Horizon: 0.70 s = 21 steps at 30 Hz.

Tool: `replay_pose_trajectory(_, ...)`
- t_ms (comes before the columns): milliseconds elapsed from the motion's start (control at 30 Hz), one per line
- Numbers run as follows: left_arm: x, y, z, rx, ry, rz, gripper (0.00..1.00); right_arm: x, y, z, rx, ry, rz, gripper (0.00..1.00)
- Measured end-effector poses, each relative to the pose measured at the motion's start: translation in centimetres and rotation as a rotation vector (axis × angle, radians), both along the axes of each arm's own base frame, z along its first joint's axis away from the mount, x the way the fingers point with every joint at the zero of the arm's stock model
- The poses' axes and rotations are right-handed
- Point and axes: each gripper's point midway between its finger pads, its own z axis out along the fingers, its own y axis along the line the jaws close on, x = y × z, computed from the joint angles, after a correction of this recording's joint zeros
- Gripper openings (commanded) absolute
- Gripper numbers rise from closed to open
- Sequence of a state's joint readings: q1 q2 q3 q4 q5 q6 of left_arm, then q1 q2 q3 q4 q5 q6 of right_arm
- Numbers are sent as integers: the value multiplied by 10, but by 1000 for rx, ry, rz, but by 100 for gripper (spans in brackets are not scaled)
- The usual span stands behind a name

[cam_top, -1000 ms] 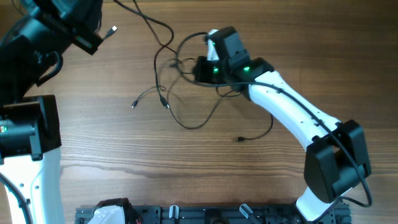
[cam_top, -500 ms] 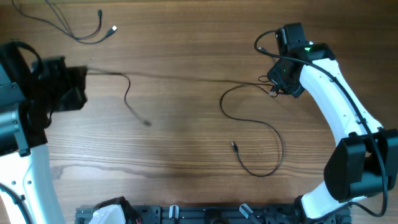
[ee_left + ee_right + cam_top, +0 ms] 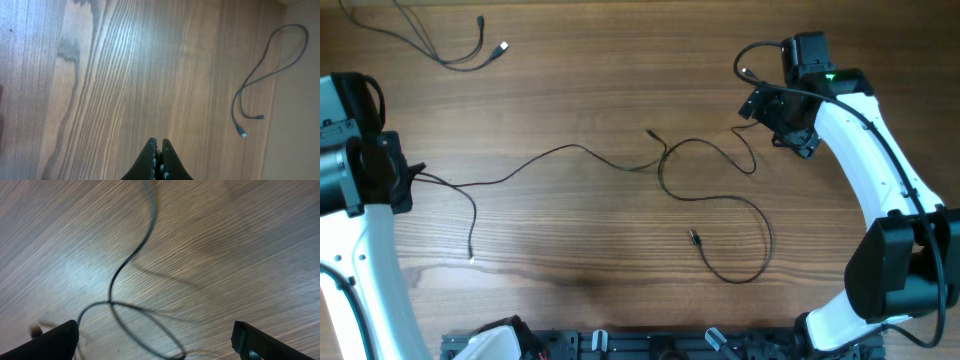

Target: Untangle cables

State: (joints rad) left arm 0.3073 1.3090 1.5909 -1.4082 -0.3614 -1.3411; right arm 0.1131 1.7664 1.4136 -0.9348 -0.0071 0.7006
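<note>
The right pincer (image 3: 772,112) has just sprung wide open near the right edge of the desk (image 3: 570,290), dropping the looped cable (image 3: 761,225), now slack mid-desk. The left pincer (image 3: 408,178) stays clamped on the long cable (image 3: 570,149) at the left edge. The two still seem to meet mid-desk, so they're likely not yet freed.

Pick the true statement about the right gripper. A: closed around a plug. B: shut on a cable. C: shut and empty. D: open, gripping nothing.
D: the right gripper has its fingers far apart at the right wrist view's bottom corners, and the cable lies free on the table beneath.
</note>
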Motion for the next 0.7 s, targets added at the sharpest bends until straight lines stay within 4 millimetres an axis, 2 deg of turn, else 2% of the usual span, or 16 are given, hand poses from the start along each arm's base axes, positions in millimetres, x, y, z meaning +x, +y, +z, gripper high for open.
replay_pose_trajectory(100, 5, -4, -2, -19, -1, -36, 4, -2, 12, 1, 62, 6, 44, 100)
replay_pose_trajectory(167, 25, -10, 3, -23, -47, -160, 4, -3, 22, 2, 115, 10, 75, 100)
replay_pose_trajectory(233, 73, -36, 22, -81, -228, -399, 4, -4, 30, 3, 152, 11, 107, 100)
replay_pose_trajectory(300, 112, -70, 54, -117, -432, -661, 4, -6, 34, 3, 173, 14, 129, 100)
replay_pose_trajectory(367, 126, -107, 80, -170, -579, -901, 4, -7, 37, 4, 187, 17, 138, 100)
replay_pose_trajectory(400, 125, -113, 81, -184, -584, -931, 4, -7, 38, 4, 189, 19, 143, 100)
replay_pose_trajectory(433, 118, -115, 73, -212, -546, -933, 4, -8, 39, 4, 192, 19, 145, 100)
replay_pose_trajectory(500, 86, -99, 32, -230, -314, -807, 6, -8, 40, 4, 192, 17, 161, 100)
replay_pose_trajectory(567, 41, -70, -5, -196, -41, -625, 34, -8, 40, 4, 191, 18, 167, 100)
replay_pose_trajectory(633, 13, -48, -19, -146, 123, -502, 40, -8, 40, 4, 191, 16, 167, 100)
replay_pose_trajectory(667, 5, -45, -24, -150, 173, -479, 52, -7, 40, 4, 191, 12, 167, 100)
replay_pose_trajectory(700, -1, -44, -28, -158, 212, -463, 70, -6, 40, 4, 191, 10, 168, 100)
